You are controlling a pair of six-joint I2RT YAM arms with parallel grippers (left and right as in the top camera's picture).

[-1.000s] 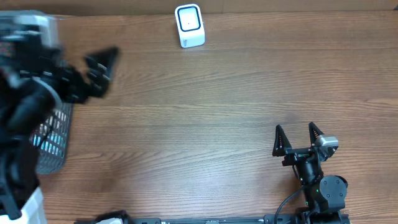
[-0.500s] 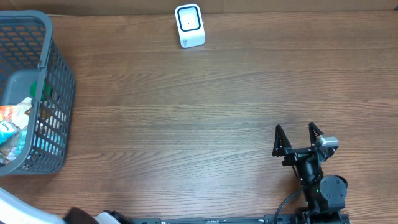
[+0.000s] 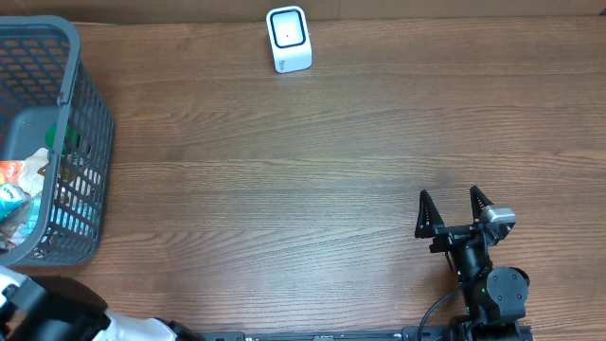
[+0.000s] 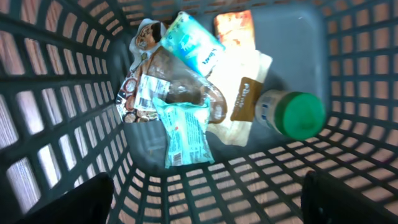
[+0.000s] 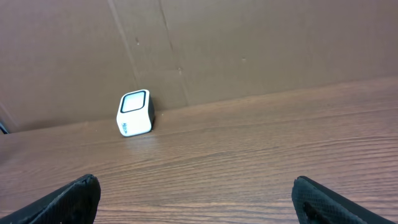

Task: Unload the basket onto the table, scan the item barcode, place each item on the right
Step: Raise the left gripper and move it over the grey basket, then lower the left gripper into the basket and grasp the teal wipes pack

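Observation:
A dark mesh basket (image 3: 90, 104) stands at the table's left edge with several packaged items in it. The left wrist view looks down into this basket (image 4: 357, 81). In it lie a teal packet (image 4: 186, 130), a light blue pouch (image 4: 196, 46), a brown clear-wrapped snack (image 4: 180, 93) with a white label, an orange packet (image 4: 234, 28) and a bottle with a green cap (image 4: 295, 113). My left gripper (image 4: 205, 199) is open above them, holding nothing. The white scanner (image 3: 289, 39) sits at the far edge. My right gripper (image 3: 451, 199) rests open at the near right, facing the scanner (image 5: 134, 112).
A brown cardboard wall (image 5: 249, 50) stands behind the scanner. Part of my left arm (image 3: 43, 317) shows at the near left corner of the overhead view. Bare wooden table (image 3: 303, 189) lies between basket, scanner and right arm.
In the overhead view my left arm has swung away from the far left, uncovering the basket, and now shows only at the near left corner. The right arm has not moved.

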